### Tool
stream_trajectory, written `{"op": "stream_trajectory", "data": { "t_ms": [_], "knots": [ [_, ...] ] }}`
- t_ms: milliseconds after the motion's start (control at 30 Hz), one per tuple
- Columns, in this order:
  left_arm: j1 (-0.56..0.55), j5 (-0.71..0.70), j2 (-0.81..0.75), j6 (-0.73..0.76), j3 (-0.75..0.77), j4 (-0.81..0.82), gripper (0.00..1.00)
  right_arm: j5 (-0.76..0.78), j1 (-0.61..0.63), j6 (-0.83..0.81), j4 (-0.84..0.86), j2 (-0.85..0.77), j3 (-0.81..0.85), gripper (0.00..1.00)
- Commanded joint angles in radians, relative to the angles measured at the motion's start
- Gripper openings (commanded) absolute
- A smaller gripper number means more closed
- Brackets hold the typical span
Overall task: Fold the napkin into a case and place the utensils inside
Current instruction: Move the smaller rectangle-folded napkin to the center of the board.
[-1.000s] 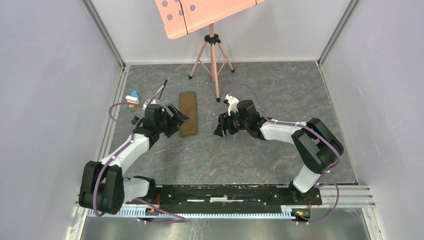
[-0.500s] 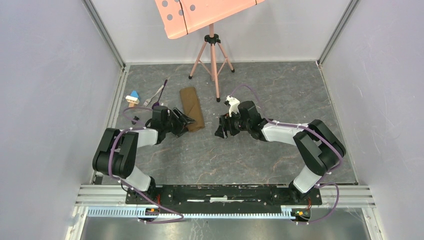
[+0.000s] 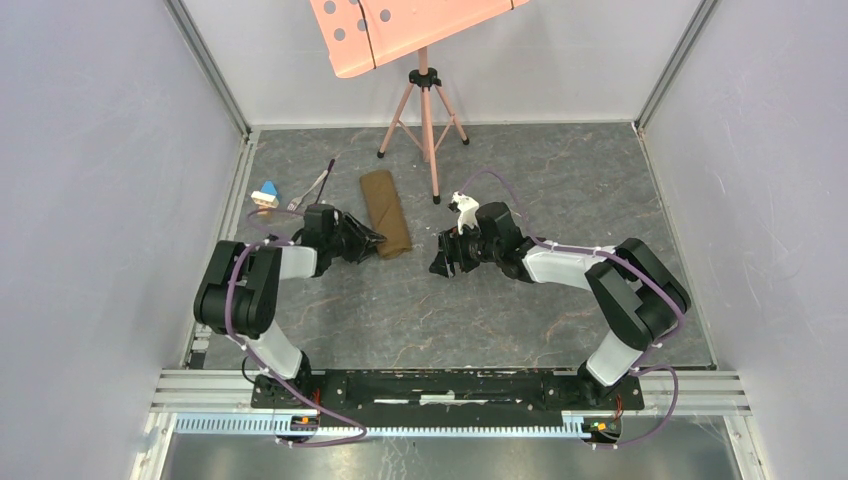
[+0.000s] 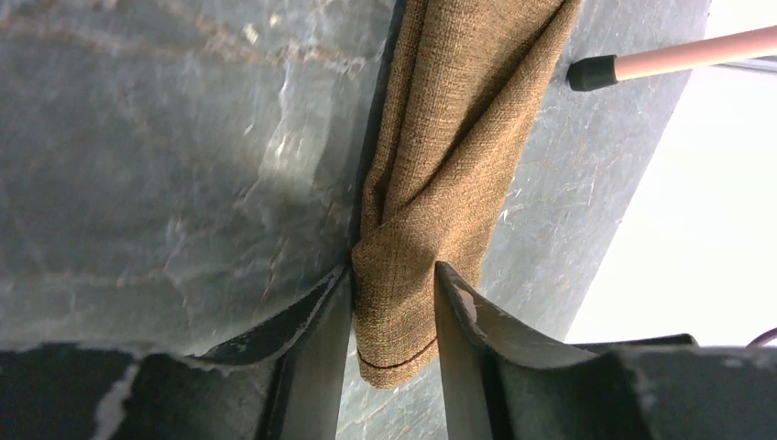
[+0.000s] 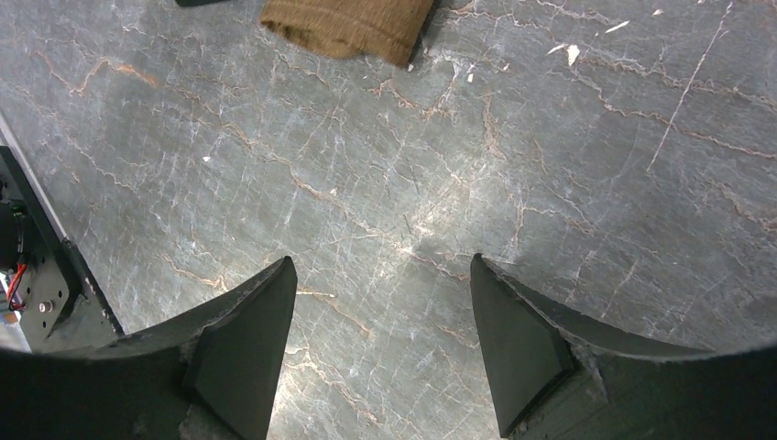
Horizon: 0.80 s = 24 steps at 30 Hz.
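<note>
While left fingers (image 4: 467, 348) pinch case (image 4: 440, 156) edge, right fingers (image 5: 247, 348) wide.

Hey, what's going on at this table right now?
The left gripper grips the near end of the folded napkin, a narrow olive-brown case lying flat. The right gripper hangs open over the bare table beside it, holding nothing. The fork and spoon lie untouched at the far left, not yet in the case.

No readable text, labels or numbers anywhere.
</note>
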Motion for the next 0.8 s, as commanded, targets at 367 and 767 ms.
{"op": "stream_trajectory", "data": {
  "t_ms": [367,767],
  "knots": [
    [0.076,-0.189,0.082,0.420,0.341,-0.617,0.39,-0.047,-0.001,0.015,0.089,-0.027,-0.035,0.77],
    [0.125,-0.306,0.003,0.550,0.516,-0.803,0.63,-0.088,-0.001,0.054,0.159,-0.064,-0.076,0.77]
  ]
}}
